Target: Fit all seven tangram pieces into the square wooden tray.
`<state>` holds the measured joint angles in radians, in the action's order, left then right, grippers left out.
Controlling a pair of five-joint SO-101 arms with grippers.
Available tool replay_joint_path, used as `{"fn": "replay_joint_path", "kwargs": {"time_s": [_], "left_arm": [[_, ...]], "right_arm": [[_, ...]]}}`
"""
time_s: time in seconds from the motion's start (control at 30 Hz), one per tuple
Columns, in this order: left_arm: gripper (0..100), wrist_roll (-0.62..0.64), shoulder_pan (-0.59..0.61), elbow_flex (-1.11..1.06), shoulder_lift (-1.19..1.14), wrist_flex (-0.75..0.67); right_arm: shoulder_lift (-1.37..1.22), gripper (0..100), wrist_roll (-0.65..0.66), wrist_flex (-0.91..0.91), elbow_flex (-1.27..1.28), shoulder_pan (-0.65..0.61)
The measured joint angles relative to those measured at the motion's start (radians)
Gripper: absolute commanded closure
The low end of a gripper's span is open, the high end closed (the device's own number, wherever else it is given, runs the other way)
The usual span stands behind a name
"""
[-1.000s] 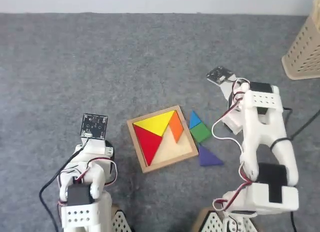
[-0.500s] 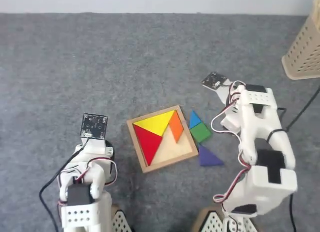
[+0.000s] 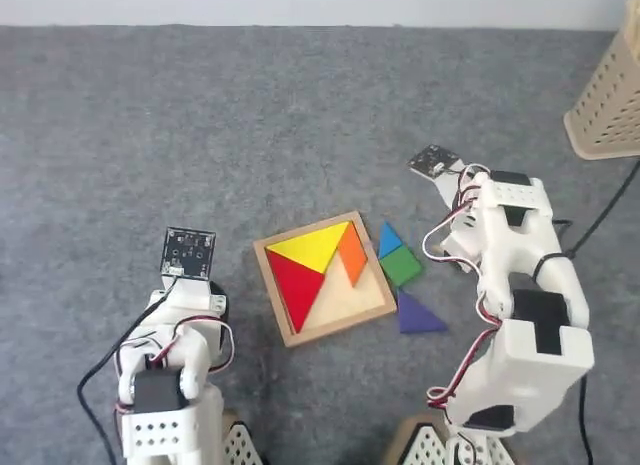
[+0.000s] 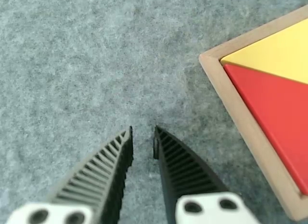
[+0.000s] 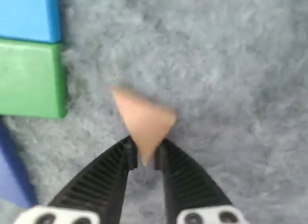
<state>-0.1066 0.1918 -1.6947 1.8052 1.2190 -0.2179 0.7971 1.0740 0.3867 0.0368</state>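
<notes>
Grey, short-pile carpet [image 3: 200,115] covers the table, with a perforated beige basket [image 3: 605,95] at its far right edge. The square wooden tray [image 3: 350,297] holds a flat yellow triangle [image 3: 312,247], a red triangle [image 3: 295,285] and an orange parallelogram [image 3: 352,253], leaving one part of its floor bare. A blue triangle [image 3: 388,241], a green square [image 3: 401,265] and a purple triangle [image 3: 415,315] lie just outside its right rim. The right gripper [image 5: 144,154] pinches the tip of a pale pink triangle [image 5: 144,120], with open carpet beyond. The left gripper [image 4: 143,135] sits slightly parted and empty near the tray's corner.

Bright, even light from above; soft, short shadows (darkest beside green piece [image 5: 29,79]).

High view overhead, wrist views close-in, left shares tray [image 3: 272,295]
</notes>
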Motion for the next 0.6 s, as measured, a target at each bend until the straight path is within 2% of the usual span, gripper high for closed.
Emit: {"fn": "replay_joint_path", "kwargs": {"time_s": [0.13, 0.4, 0.6], "left_arm": [[93, 0.000, 0.000, 0.000, 0.000, 0.000], [93, 0.000, 0.000, 0.000, 0.000, 0.000], [93, 0.000, 0.000, 0.000, 0.000, 0.000]], "right_arm": [[0.106, 99.2, -0.040, 0.069, 0.000, -0.052], [0.402, 98.8, -0.149, 0.212, -0.002, -0.310], [0.419, 98.7, -0.160, 0.258, -0.003, -0.301]]}}
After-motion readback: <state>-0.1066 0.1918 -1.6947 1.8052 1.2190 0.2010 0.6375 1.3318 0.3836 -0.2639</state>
